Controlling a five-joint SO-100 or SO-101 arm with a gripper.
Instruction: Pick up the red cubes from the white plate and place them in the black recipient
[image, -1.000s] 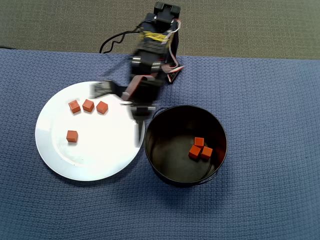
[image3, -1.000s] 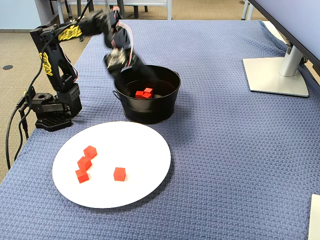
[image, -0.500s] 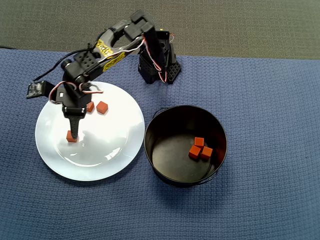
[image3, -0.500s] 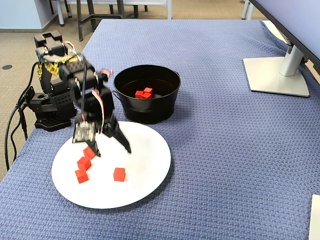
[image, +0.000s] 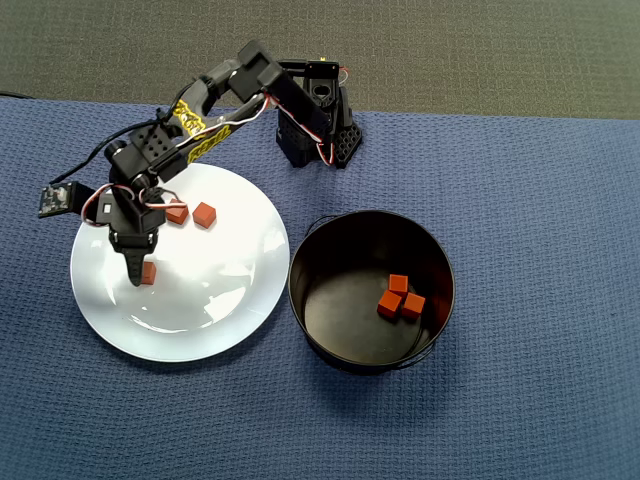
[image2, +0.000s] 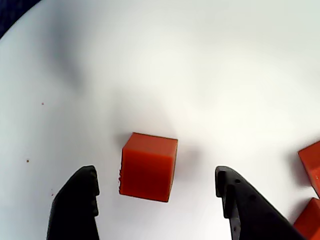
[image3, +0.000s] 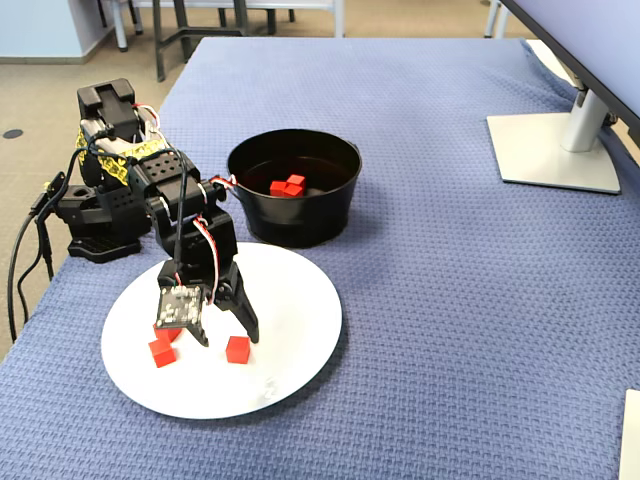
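We judge the lone red cube (image2: 148, 166) light and rigid, probably best pinched across its flat sides, the gripper (image2: 157, 192) spread wide around it.

Three red cubes (image: 400, 297) lie clustered in the black pot (image: 371, 291), just beside the white plate (image: 178, 263), which holds a lone cube (image2: 148, 166) flat (others sit nearby, partly hidden).
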